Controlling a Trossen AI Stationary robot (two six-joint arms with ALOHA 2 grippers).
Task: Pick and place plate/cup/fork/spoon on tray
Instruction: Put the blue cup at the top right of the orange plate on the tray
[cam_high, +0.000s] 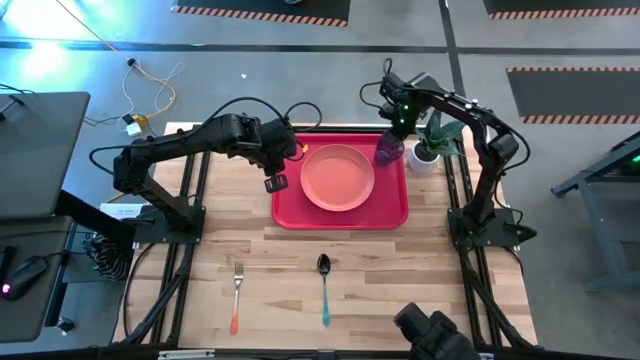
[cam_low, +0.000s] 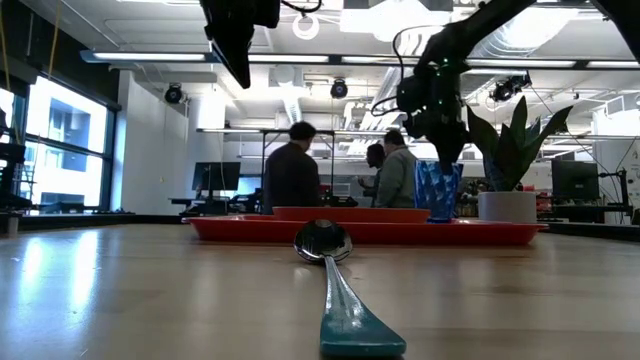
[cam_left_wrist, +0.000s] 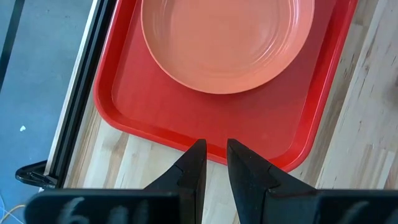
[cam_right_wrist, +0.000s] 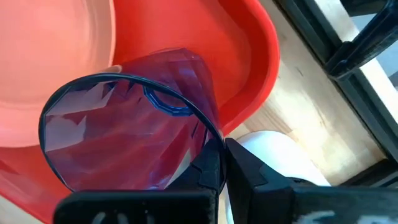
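The red tray (cam_high: 290, 205) lies at the table's far middle with the pink plate (cam_high: 338, 177) flat on it. My right gripper (cam_high: 397, 132) is shut on the blue-purple cup (cam_high: 388, 150) over the tray's far right corner; in the low view the cup (cam_low: 438, 190) stands upright with its base at rim height. My left gripper (cam_high: 276, 182) hangs empty over the tray's left edge, its fingers (cam_left_wrist: 196, 163) almost together. The fork (cam_high: 237, 295) and the spoon (cam_high: 324, 288) lie flat on the wood near the front edge. My right gripper holds the cup by its rim (cam_right_wrist: 214, 134), on the side toward the white pot. One finger (cam_right_wrist: 208, 168) shows inside the wall and the other (cam_right_wrist: 252, 171) outside. The fingers come from above. Whether the cup's base rests on the tray I cannot tell.
A white pot with a green plant (cam_high: 425, 155) stands just right of the tray's far right corner, close to the cup and my right gripper. People stand in the room beyond the table (cam_low: 295, 175). Bare wood lies between the tray and the cutlery.
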